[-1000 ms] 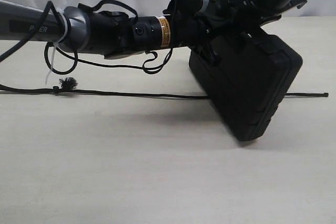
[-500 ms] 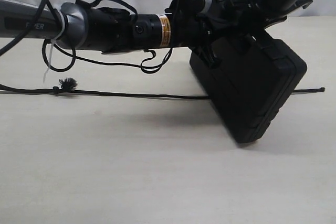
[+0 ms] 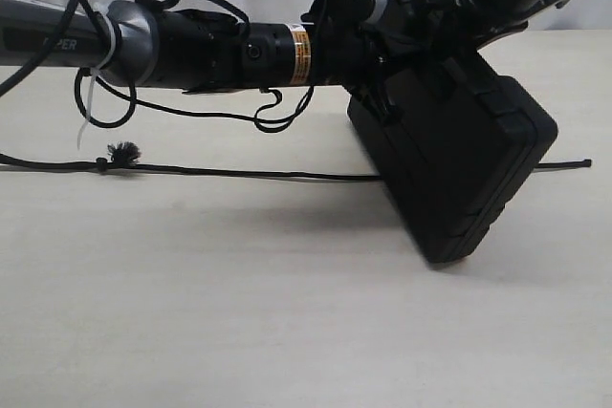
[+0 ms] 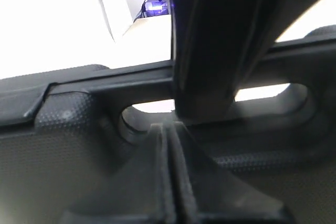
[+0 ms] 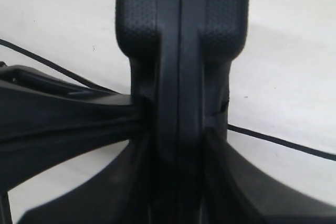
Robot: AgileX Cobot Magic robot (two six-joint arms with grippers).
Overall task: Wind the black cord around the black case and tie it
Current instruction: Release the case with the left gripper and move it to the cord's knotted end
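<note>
The black case (image 3: 459,160) stands tilted on one lower corner on the table, with its top edge held up. My right gripper (image 3: 435,40) comes down from the upper right and is shut on that top edge; the right wrist view shows the case's rim (image 5: 181,51) clamped in my right gripper (image 5: 181,150). My left gripper (image 3: 371,69) is at the case's upper left corner. In the left wrist view its fingers (image 4: 160,182) are pressed together with the tips at the handle slot (image 4: 139,111), and nothing shows between them. The black cord (image 3: 239,174) lies straight across the table and passes behind the case, its knot and tuft (image 3: 122,152) at the left.
The left arm (image 3: 191,50) stretches horizontally above the cord, with loose arm cables (image 3: 277,117) hanging under it. The cord's right end (image 3: 574,164) pokes out past the case. The pale tabletop (image 3: 287,312) extends toward the front, with a white backdrop behind.
Both arms and the case have shifted slightly, so the case now leans a little further right. The cord's right end has crept up and to the left.
</note>
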